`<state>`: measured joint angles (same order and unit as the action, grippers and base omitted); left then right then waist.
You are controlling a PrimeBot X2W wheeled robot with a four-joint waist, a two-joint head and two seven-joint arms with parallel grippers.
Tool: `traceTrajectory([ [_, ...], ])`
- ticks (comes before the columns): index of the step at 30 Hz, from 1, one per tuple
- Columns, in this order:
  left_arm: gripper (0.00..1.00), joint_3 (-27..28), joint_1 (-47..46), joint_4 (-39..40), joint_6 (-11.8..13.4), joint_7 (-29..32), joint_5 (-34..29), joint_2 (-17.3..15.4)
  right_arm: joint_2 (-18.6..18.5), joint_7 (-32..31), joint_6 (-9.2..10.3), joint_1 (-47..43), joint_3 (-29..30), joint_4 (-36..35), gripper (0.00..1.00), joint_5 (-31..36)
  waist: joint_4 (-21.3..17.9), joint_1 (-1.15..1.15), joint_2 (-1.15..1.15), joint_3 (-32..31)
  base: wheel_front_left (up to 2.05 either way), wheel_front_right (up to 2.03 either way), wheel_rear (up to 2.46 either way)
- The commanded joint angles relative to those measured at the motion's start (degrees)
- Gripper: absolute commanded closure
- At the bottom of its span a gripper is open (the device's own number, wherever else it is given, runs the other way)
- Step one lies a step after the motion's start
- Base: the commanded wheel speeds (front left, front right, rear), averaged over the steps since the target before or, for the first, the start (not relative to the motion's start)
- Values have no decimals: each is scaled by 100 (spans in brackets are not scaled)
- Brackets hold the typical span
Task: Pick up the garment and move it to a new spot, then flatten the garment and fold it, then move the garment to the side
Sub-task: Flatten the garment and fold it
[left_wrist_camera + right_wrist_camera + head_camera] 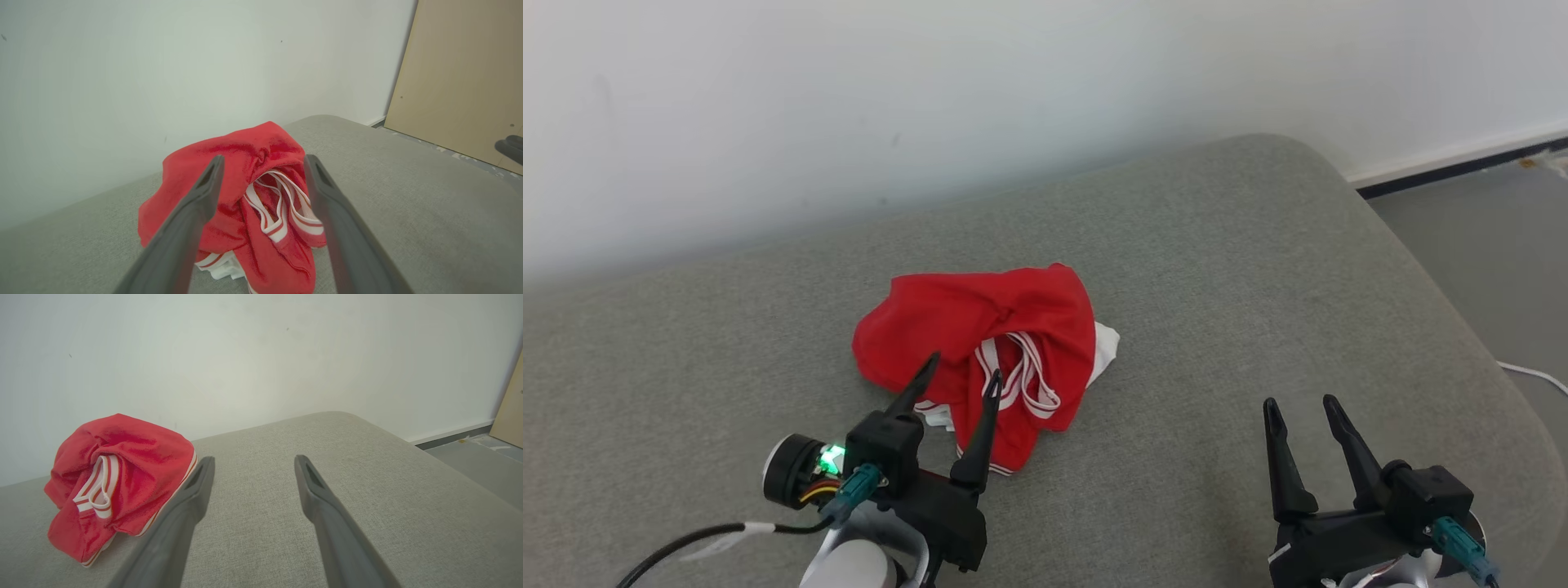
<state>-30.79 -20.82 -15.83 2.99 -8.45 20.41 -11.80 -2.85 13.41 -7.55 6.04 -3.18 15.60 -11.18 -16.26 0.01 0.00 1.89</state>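
Note:
The garment (pixel 1005 335) is a crumpled red piece with white-and-red striped trim, heaped near the middle of a grey cushioned surface (pixel 1241 269). My left gripper (pixel 964 366) is open, its two dark fingers hovering over the heap's near edge; in the left wrist view the garment (pixel 249 179) sits between and beyond the open fingers of that gripper (pixel 263 161). My right gripper (pixel 1298 404) is open over bare cushion to the garment's right, holding nothing. In the right wrist view the garment (pixel 122 469) lies left of that gripper (pixel 251 461).
A pale wall (pixel 931 98) runs along the far side of the cushion. Grey floor (pixel 1503 245) and a dark baseboard lie past the cushion's right edge, with a white cable (pixel 1535 374) there. A tan panel (pixel 461 73) stands at the right.

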Motion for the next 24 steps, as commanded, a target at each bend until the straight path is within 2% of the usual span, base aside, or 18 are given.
traceTrajectory([
  [1, 0, -13, -142, -120, -51, -52, 22, 48, -6, 34, 12, 112, -17, 8, 0, -64, -334, -1, 0, 214, 0, 0, 0],
  [11, 0, -31, -731, -1587, -261, -109, 69, 77, -6, 143, 12, 305, -105, 249, 0, -288, -962, -1, 0, 522, 0, 0, 0],
  [20, 0, -51, -1004, -2712, -291, -249, 109, 182, -6, 186, 12, 394, -69, 352, 0, -350, -1073, -1, 0, 615, 0, 0, 0],
  [21, 27, -51, -1029, -2788, -295, -277, 126, 202, -6, 188, 12, 398, -54, 347, 0, -350, -1059, -1, 0, 615, 0, 0, 0],
  [22, 70, -72, -1039, -2878, -300, -297, 113, 207, -6, 189, 12, 404, -45, 332, 0, -355, -1042, -1, 0, 610, 0, 0, 0],
  [23, 100, -79, -1051, -2952, -331, -315, 134, 228, -5, 189, 12, 402, -51, 319, 0, -356, -1025, -1, 0, 606, 0, 0, 0],
  [24, 100, -84, -1074, -3031, -351, -343, 154, 256, -6, 190, 12, 396, -51, 311, 0, -359, -1006, -1, 0, 595, 0, 0, 0],
])
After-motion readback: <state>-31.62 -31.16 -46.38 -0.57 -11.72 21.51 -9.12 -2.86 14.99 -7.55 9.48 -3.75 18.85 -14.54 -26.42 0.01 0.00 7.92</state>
